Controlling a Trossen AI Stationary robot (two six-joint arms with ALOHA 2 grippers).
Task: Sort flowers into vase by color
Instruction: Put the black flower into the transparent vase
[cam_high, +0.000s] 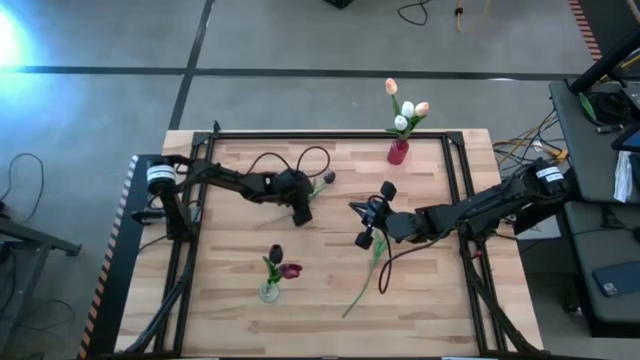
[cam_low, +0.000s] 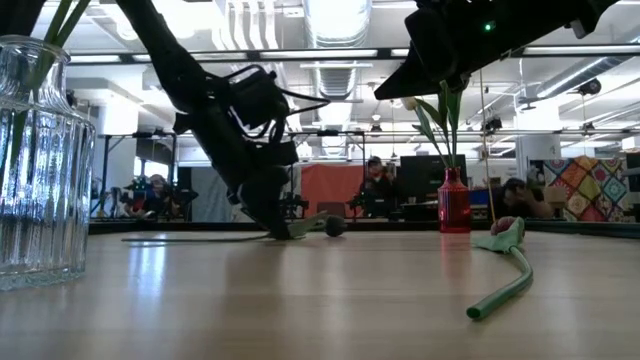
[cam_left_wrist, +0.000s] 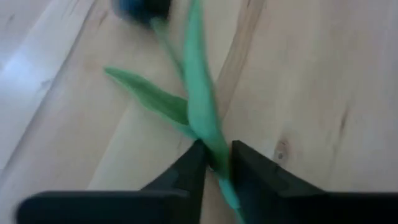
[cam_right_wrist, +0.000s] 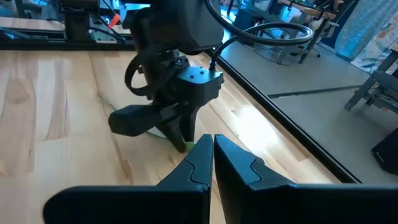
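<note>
My left gripper (cam_left_wrist: 216, 163) is down at the table (cam_high: 440, 300), far half and left of centre, fingers (cam_left_wrist: 186, 171) nearly closed on the green stem of a dark-headed tulip (cam_high: 322, 181) that lies flat; the stem sits right in the narrow gap between the tips, head pointing away from the gripper toward the far edge. Low view has the same gripper (cam_low: 280, 228) tip-down on the wood with the tulip head (cam_low: 334, 225) just beside it. My right gripper (cam_high: 366, 222) hangs above the table right of centre, fingers (cam_right_wrist: 198, 163) pressed together, nothing in them. Just below and beside it another tulip (cam_high: 372, 262) lies on the wood, long stem running toward the near edge; in the low view its reddish head (cam_low: 505, 229) rests on the table with the stem curling forward. Red vase (cam_high: 398, 151) at the far edge holds white and peach tulips (cam_high: 405, 108). Clear glass vase (cam_high: 269, 290) near the front, left of centre, holds dark maroon tulips (cam_high: 283, 262)
</note>
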